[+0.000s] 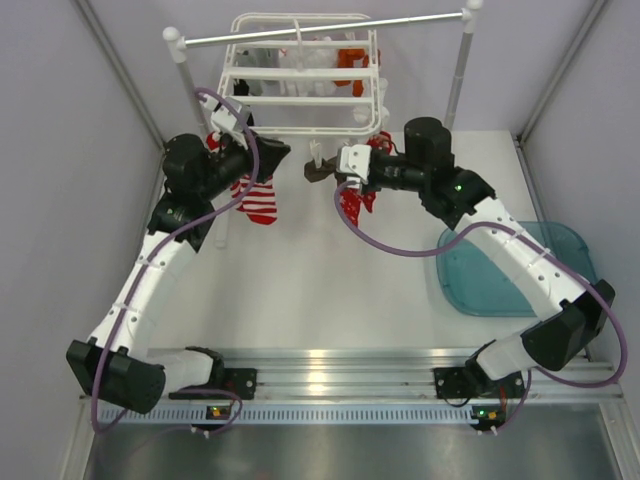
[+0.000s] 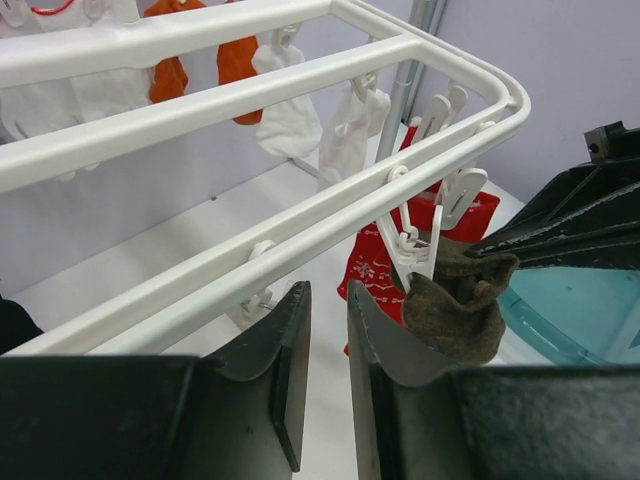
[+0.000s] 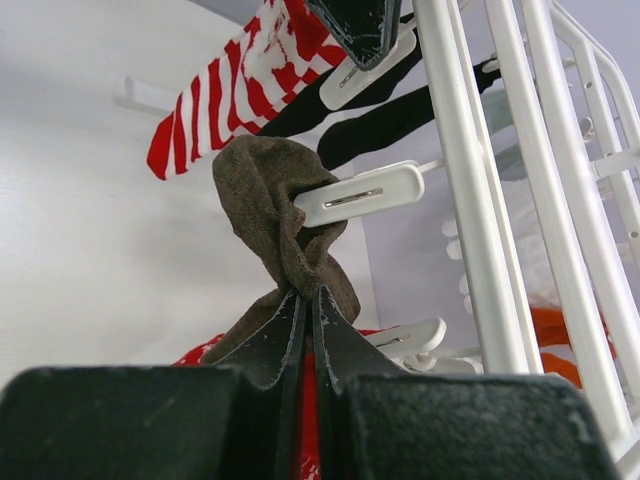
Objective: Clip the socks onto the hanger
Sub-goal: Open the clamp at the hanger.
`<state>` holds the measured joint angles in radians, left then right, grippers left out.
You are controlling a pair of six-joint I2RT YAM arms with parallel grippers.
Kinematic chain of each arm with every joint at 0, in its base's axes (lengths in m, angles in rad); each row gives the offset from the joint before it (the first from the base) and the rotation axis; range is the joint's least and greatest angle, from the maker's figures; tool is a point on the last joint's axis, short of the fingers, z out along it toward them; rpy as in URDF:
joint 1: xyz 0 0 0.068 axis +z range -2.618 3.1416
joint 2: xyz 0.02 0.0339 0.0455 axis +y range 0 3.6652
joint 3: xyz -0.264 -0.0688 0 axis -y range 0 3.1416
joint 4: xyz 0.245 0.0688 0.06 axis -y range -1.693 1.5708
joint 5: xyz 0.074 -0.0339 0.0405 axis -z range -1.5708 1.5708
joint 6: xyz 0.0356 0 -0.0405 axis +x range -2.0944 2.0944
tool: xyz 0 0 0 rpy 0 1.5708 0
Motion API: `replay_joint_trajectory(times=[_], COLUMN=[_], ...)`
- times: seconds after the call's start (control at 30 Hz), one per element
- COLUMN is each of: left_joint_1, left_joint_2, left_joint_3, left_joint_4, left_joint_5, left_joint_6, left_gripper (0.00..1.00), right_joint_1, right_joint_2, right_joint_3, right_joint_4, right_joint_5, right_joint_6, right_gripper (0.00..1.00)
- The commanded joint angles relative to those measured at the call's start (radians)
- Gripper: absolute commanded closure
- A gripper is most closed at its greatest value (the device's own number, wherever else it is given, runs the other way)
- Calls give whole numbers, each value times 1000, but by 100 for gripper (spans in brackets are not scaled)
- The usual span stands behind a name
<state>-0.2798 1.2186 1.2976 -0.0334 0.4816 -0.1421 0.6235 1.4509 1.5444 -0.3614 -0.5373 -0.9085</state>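
The white hanger hangs from the rail at the back. My right gripper is shut on a dark brown-grey sock, held up at the frame's near bar. A white clip bites the sock's upper fold. The sock also shows in the left wrist view, under that clip. A red snowflake sock hangs behind it from the same bar and shows in the top view. My left gripper sits just below the near bar, left of the sock. Its jaws stand slightly apart and empty.
A red-and-white striped sock hangs at the frame's left. Orange and white socks hang on the far bars. The grey rail stands on grey posts. A teal tray lies at the right.
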Motion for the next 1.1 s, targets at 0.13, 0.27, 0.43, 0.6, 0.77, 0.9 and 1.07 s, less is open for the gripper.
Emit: replay_joint_trajectory(times=[0.13,0.27,0.43,0.6,0.77,0.9,1.07], left_joint_1=[4,4,4,4,4,4,4], left_joint_2=[18,13,5,-1,5,-1,-1], left_joint_3=[20,20,22,32,60,65,69], left_joint_4=[69,64,55,49,11,4,-3], left_joint_5=[15,14,12,17,23,18,14], left_joint_6=[27,29,18,-22,-56,-68,-79], left_gripper=[82,90,100,100,100,100,100], right_joint_1=[-19,-19,-21,-21,-21,-19,1], right_joint_2=[-1,0,-7,-18,-46,-70,-93], right_joint_3=[13,13,2,-38,-82,-93,-90], right_joint_4=[21,16,16,12,16,59,157], right_joint_5=[-78,-75,-64,-39,-49,-50,-78], right_joint_6=[63,69,92,152,218,307,486], right_gripper=[100,100,100,82,54,48,47])
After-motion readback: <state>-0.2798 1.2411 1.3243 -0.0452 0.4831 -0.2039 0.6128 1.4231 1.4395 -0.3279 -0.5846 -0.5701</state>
